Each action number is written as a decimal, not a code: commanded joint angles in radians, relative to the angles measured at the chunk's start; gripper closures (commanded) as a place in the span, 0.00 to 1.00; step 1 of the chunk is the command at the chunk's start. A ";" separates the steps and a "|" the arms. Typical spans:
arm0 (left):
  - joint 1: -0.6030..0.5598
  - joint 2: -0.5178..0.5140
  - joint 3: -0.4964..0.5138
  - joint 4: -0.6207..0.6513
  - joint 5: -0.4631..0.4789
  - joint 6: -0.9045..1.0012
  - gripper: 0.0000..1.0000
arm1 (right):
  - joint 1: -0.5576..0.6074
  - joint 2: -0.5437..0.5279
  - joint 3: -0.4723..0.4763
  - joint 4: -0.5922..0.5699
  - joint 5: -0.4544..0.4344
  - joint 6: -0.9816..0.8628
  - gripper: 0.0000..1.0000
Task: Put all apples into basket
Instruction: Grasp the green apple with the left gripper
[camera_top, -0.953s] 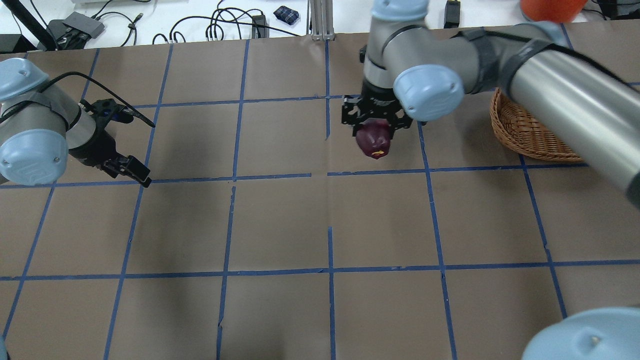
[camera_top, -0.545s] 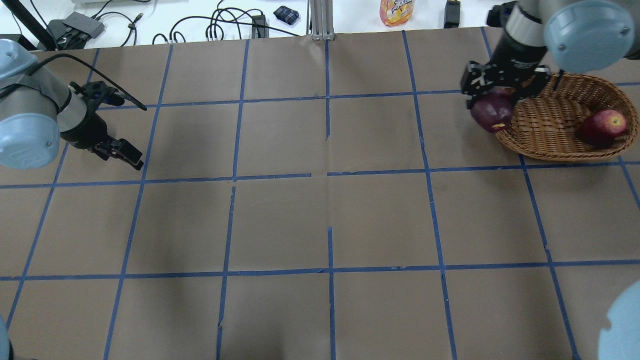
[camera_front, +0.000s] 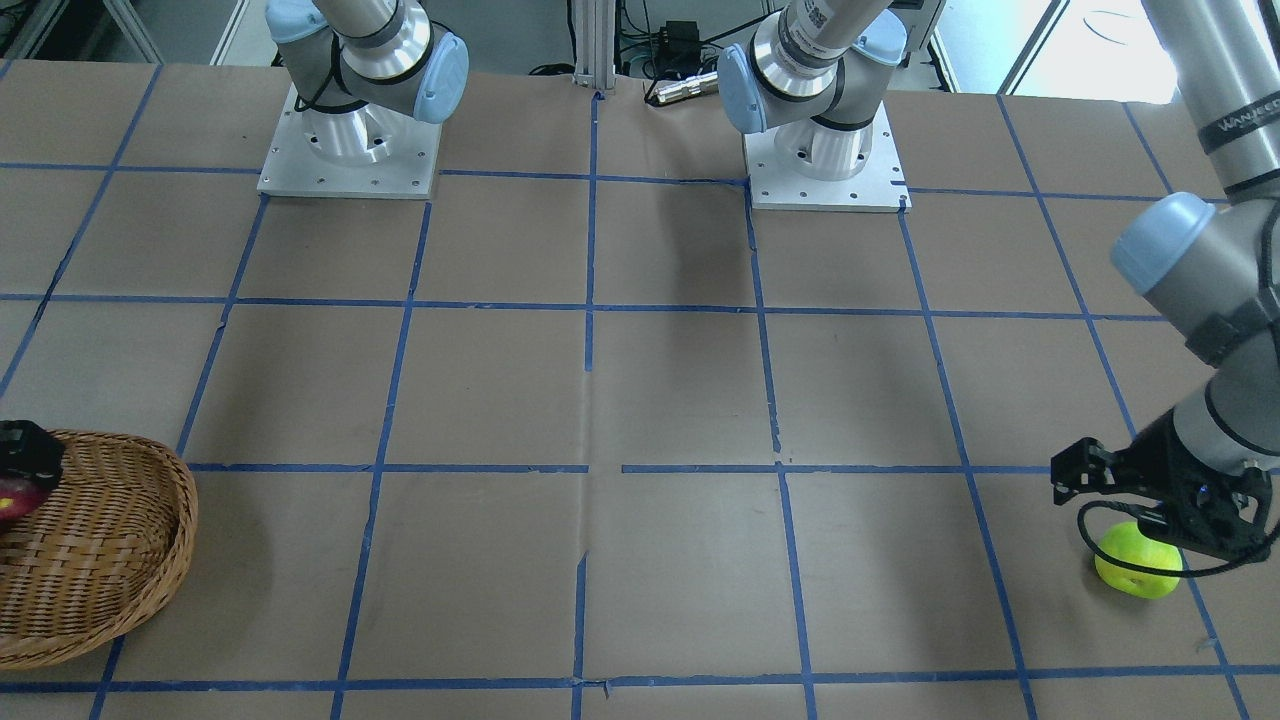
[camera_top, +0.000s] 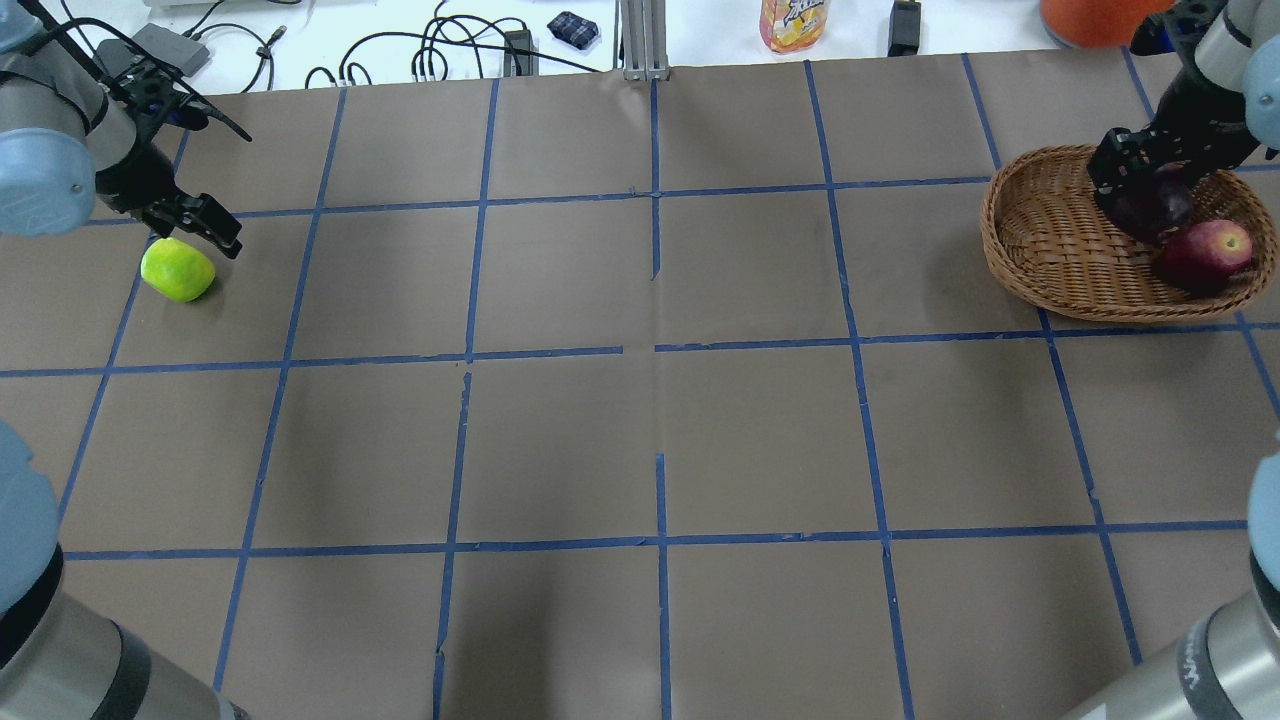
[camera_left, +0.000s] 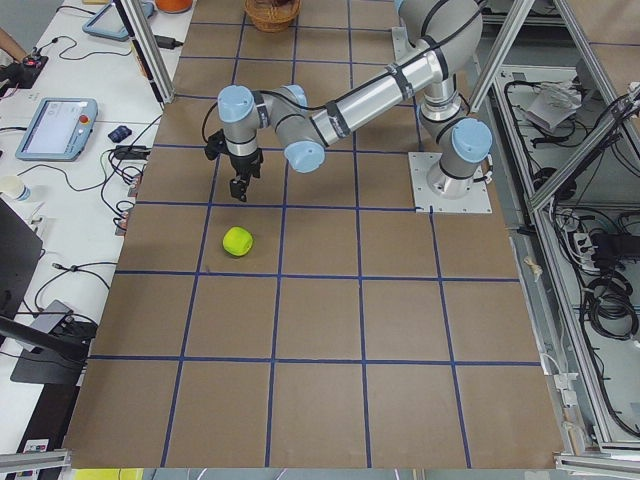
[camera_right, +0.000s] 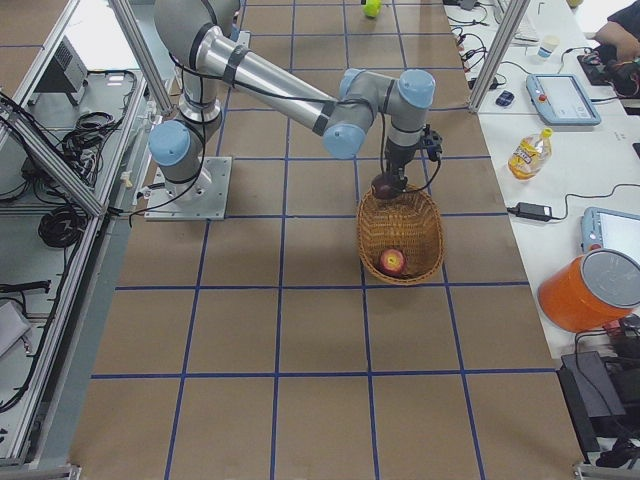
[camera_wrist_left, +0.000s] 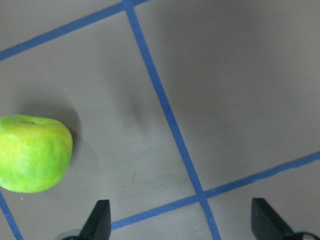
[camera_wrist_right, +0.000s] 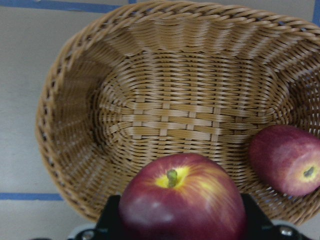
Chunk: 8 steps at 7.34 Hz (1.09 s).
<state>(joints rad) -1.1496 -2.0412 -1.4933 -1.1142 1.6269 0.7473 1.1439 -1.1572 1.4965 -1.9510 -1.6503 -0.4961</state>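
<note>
Over the oval brown wicker basket (camera_top: 1040, 262), right gripper (camera_top: 1142, 195) pinches round dark-maroon apple (camera_wrist_right: 182, 205), yellow at stem; left gripper (camera_wrist_left: 182, 222) spread near round yellow-green apple (camera_top: 178, 270).

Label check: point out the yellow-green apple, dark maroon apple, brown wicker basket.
yellow-green apple (camera_top: 178, 270), overhead view, centre of its skin.
dark maroon apple (camera_top: 1155, 212), overhead view, exposed lower side.
brown wicker basket (camera_top: 1035, 245), overhead view, left inner wall.

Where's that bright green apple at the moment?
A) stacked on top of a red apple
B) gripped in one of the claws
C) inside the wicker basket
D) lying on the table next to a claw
D: the green apple lies on the table, beside the open left claw and apart from it, far from the basket.
</note>
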 joint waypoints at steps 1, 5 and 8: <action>0.048 -0.111 0.102 0.001 0.027 0.033 0.00 | -0.035 0.115 -0.056 -0.025 -0.026 -0.044 1.00; 0.097 -0.168 0.114 0.043 0.022 0.169 0.00 | -0.038 0.169 -0.082 -0.013 -0.028 -0.026 1.00; 0.099 -0.188 0.111 0.059 0.021 0.170 0.00 | -0.038 0.179 -0.084 -0.008 -0.029 -0.025 0.00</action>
<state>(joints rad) -1.0513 -2.2217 -1.3800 -1.0592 1.6494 0.9158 1.1061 -0.9801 1.4139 -1.9624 -1.6782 -0.5217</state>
